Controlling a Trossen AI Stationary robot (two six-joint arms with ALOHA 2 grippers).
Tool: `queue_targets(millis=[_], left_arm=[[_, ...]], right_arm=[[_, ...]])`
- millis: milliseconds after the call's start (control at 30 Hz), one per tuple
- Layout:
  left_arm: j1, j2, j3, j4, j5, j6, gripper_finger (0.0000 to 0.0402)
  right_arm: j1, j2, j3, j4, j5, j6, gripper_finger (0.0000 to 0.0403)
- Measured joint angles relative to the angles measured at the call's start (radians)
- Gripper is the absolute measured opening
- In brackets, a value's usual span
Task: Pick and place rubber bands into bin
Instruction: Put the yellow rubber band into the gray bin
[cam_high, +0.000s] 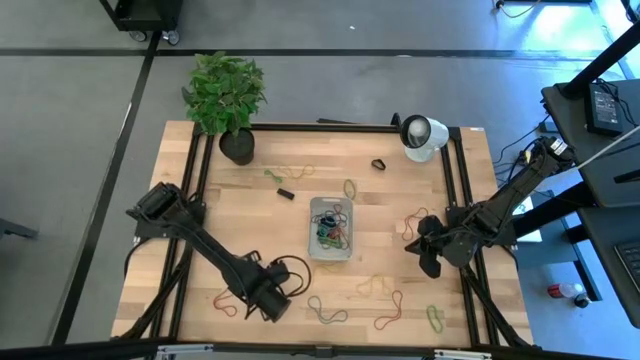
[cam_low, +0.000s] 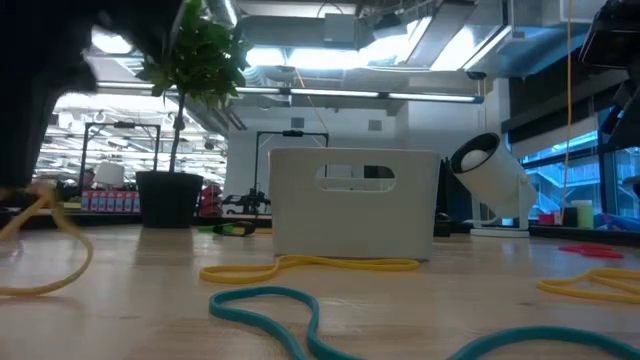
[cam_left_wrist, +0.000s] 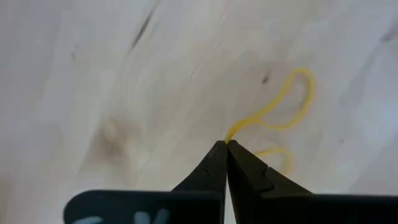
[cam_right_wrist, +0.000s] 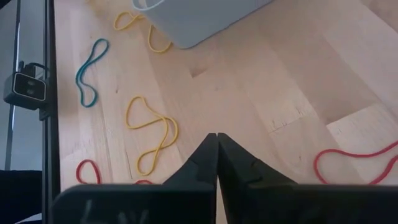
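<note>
The bin (cam_high: 330, 228) sits mid-table with several rubber bands in it; it also shows in the low view (cam_low: 350, 205) and the right wrist view (cam_right_wrist: 199, 18). Loose bands lie around it: yellow (cam_right_wrist: 152, 134), teal (cam_right_wrist: 90, 62) and red (cam_right_wrist: 354, 162). My left gripper (cam_high: 270, 297) is near the table's near-left edge, shut on a yellow rubber band (cam_left_wrist: 289, 102). My right gripper (cam_high: 430, 252) is right of the bin with its fingers (cam_right_wrist: 217, 135) shut, holding nothing. My left gripper (cam_left_wrist: 226, 144) pinches the yellow rubber band between its two fingertips, at one end of the loop (cam_left_wrist: 231, 134). The rest of the band trails away from the tips, slack, over the wooden tabletop; whether it is lifted clear, I cannot tell.
A potted plant (cam_high: 228, 100) stands at the far-left corner and a round white lamp (cam_high: 422, 135) at the far right. More bands lie along the near edge (cam_high: 385, 320) and at the far side (cam_high: 290, 172). A black frame (cam_high: 455, 180) borders the table.
</note>
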Motion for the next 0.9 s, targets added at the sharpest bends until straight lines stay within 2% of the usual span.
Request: queue_targets(millis=[300,533,767,900], left_arm=[[0.05,-0.002,0.198,-0.097,-0.149,0.093,0.0002],[0.153,-0.004,0.355,-0.113,-0.275,0.357,0.0002],[0.326,-0.005,0.461,-0.097,-0.286,0.657,0.0002],[0.422,0.005,0.464,-0.076,-0.234,0.787,0.0002]], right_arm=[[0.0,0.0,0.0,0.003,0.008,-0.008,0.0014],[0.0,0.001,0.0,0.007,0.01,0.0,0.0016],[0.0,0.001,0.0,0.027,0.01,0.008,0.0016],[0.0,0.001,0.0,0.04,0.01,0.007,0.0016]])
